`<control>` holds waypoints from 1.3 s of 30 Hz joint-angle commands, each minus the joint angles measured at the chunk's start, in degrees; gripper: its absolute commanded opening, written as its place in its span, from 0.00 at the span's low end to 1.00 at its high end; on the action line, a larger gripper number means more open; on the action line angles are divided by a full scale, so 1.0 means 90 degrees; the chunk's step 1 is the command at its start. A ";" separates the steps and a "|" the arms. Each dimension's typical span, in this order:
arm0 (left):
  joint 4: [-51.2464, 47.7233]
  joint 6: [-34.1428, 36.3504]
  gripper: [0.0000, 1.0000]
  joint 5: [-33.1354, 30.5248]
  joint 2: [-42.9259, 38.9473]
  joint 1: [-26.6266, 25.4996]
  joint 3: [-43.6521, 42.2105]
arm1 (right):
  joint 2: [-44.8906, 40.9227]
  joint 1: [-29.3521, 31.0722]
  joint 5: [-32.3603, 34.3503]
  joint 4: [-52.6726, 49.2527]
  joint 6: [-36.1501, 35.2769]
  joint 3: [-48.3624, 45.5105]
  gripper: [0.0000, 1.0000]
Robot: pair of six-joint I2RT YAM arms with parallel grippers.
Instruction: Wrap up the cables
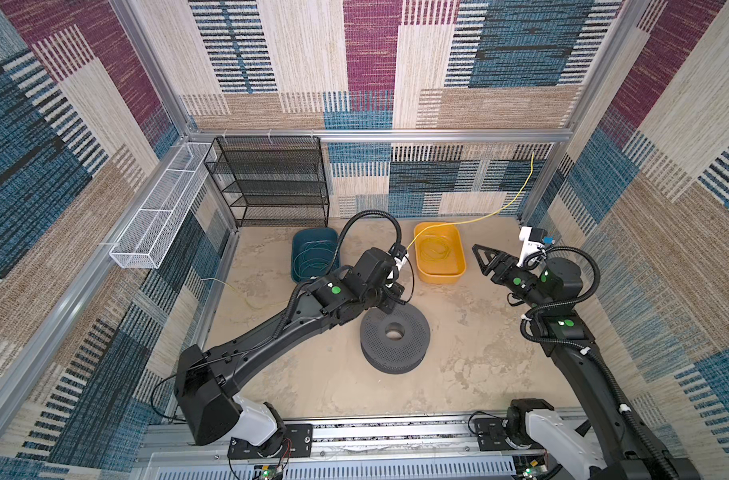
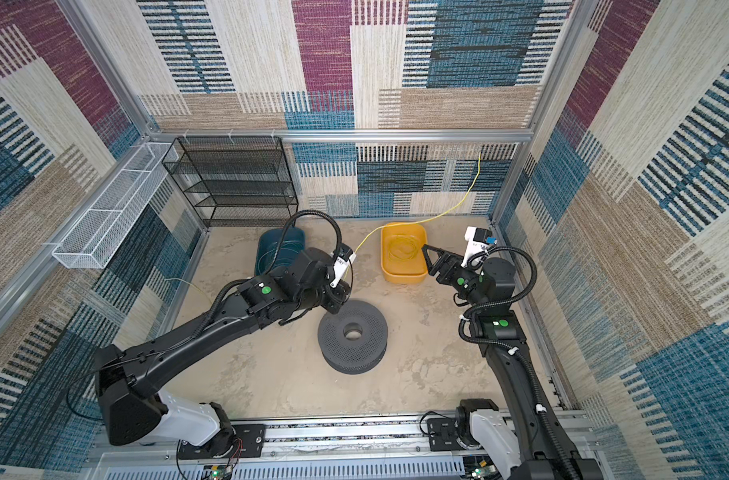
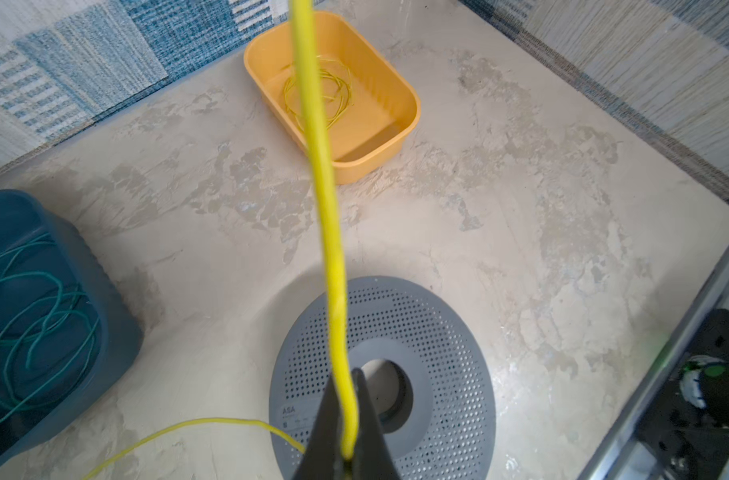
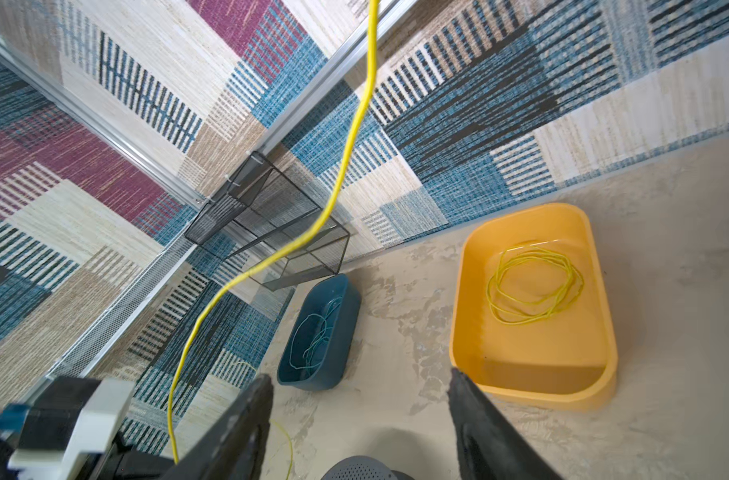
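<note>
Currently my left gripper (image 3: 349, 399) is clamped on the yellow cable (image 3: 325, 199) just above the grey perforated spool (image 1: 395, 332) — arm reaching in low over the middle. Cable climbs from the jaws past the yellow bin (image 4: 521, 374) to the back wall near the far right corner; a second stretch trails left across the table (image 1: 313, 382). Right gripper (image 4: 358, 378) hovers beside the yellow bin, fingers apart, nothing in them. That bin holds a loose yellow coil (image 4: 535, 286); the blue bin (image 4: 348, 316) holds green cable (image 4: 313, 340). Table is mottled beige — patchwork carpet walls, black mesh rack (image 1: 271, 178) and white wire basket (image 1: 159, 216) back left.
</note>
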 commanded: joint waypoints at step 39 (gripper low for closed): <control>-0.0548 -0.0152 0.00 0.1895 0.2532 -0.0018 0.4520 | 0.1425 0.2165 0.0359 0.3286 -0.0823 -0.0824 0.00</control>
